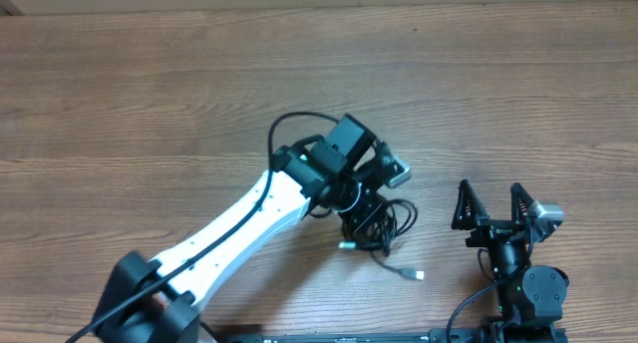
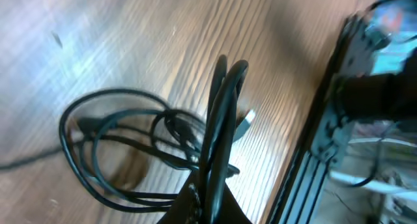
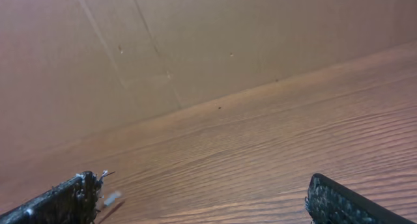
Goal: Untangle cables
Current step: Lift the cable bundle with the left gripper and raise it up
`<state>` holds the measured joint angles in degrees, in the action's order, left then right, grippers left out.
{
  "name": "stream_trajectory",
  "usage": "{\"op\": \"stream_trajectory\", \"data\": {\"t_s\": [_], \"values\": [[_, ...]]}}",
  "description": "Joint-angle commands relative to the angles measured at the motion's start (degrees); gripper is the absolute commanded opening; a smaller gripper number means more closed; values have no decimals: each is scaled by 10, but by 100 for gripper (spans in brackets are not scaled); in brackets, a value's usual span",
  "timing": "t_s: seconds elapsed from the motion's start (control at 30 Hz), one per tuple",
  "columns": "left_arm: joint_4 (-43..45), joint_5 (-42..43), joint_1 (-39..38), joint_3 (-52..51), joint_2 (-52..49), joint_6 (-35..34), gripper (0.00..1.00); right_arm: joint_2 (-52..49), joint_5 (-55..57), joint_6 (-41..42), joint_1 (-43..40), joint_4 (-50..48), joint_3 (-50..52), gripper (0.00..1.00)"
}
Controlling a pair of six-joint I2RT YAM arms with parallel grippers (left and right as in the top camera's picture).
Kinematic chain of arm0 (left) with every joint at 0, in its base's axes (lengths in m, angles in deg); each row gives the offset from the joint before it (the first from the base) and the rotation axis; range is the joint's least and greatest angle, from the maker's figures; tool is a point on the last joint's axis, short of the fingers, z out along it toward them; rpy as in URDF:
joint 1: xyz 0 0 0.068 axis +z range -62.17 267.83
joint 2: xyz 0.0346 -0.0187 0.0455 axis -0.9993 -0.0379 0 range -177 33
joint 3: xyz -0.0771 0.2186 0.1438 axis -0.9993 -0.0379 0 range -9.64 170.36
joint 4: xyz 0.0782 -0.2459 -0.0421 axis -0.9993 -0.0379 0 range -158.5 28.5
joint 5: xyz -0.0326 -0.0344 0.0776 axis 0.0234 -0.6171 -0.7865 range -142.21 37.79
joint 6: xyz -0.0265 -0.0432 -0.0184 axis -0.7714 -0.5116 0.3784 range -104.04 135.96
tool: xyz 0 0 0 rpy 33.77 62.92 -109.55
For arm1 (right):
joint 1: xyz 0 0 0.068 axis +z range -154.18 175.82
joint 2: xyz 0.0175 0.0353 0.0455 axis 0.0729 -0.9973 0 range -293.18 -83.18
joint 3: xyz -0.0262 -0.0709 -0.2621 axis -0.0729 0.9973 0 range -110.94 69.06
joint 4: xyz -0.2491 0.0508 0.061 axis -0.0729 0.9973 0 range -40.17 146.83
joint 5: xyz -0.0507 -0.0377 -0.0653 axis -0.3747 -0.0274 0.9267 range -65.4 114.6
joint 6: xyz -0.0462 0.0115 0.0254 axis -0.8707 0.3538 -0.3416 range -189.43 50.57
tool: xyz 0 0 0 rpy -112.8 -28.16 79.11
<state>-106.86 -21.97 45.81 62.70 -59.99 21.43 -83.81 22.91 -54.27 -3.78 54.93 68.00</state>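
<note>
Wooden table (image 1: 150, 84) fills my feed, with the cables (image 1: 387, 221) tangled near its front middle. My left gripper (image 2: 229, 71) sits closed among them; I cannot tell if a strand is caught. My right gripper (image 1: 488, 191) gapes empty nearby.

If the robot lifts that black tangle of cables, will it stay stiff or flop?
Probably floppy: the cables are thin and lie in loose loops. Likely light, too. The loops cross each other, so they may drag up together, with the silver plug trailing.
</note>
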Motion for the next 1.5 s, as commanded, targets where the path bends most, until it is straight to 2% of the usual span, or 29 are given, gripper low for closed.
{"op": "stream_trajectory", "data": {"t_s": [0.0,0.3,0.7,0.87,1.0,1.1,1.27,1.33,1.47], "values": [[0,33,-3,34,52,-7,4,4,-3,-3,-1,-4,6,100],[0,34,-3,37,116,-7,4,5,-3,-2,-1,-4,6,100],[0,-38,-3,37,171,-34,4,4,-3,-2,-1,-4,6,100],[13,-39,-3,37,212,-40,4,4,-3,-2,-1,-4,6,100],[27,-98,-3,37,253,-60,4,4,-7,-2,-1,-12,6,100],[33,-129,-3,37,270,-74,4,5,-47,-2,-1,-20,6,100],[70,-131,-3,37,285,-81,4,4,-167,0,-1,-14,-40,100],[80,-131,-3,37,286,-90,4,4,-177,12,-1,8,-71,100],[89,-128,-3,37,287,-109,4,4,-200,15,-1,146,-185,100]]}}
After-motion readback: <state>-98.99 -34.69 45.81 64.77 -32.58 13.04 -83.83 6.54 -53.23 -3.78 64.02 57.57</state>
